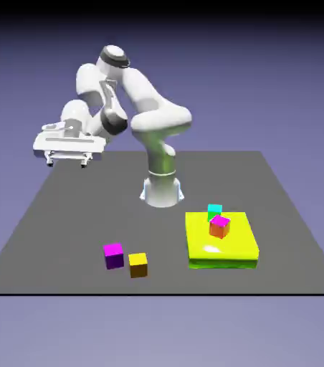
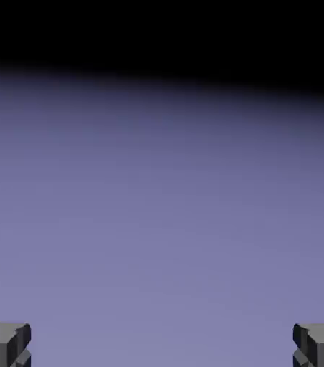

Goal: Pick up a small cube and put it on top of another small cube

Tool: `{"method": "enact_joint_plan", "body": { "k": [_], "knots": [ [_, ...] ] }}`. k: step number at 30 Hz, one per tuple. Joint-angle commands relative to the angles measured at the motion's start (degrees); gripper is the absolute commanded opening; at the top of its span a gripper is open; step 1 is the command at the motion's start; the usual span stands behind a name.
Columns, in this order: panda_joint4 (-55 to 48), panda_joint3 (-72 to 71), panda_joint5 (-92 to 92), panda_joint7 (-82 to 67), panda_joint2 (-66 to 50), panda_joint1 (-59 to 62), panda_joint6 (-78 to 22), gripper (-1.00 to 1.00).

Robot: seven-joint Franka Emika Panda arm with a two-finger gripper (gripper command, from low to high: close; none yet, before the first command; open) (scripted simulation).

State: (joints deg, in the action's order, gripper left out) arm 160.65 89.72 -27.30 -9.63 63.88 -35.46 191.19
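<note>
- Exterior view: claw raised high off the table, out past its edge at the exterior view's left.
- Hand view: fingertips at the two bottom corners, spread wide — nothing between them, only blue-violet backdrop ahead.
- Small cube, magenta top and dark purple sides, resting on the table well below the claw and toward the exterior view's right, untouched.
- Yellow-topped orange cube just beside it, on the side away from the claw.
- Farther from the claw still, a yellow-green slab — bearing a magenta-topped orange-red cube and a cyan cube.
</note>
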Motion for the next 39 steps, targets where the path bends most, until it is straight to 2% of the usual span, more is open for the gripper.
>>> {"method": "enact_joint_plan", "body": {
  "k": [1,21,23,29,30,37,39],
  "knots": [
    [0.0,2.1,-0.6,-1.2,0.7,-0.8,0.4,0.0],
    [-0.2,43.6,-13.3,-25.3,15.2,-16.9,8.4,0.0],
    [-0.2,44.5,-13.5,-25.8,15.5,-17.2,8.5,0.0],
    [-8.3,45.9,-10.3,-27.6,22.3,-29.3,14.5,0.0],
    [-8.3,45.9,-10.3,-27.6,22.3,-29.3,14.5,-1.0],
    [-0.1,44.3,-13.6,-25.4,15.2,-17.6,8.7,-1.0],
    [0.2,43.1,-14.3,-21.5,12.8,-21.8,10.6,-1.0]
  ]
}}
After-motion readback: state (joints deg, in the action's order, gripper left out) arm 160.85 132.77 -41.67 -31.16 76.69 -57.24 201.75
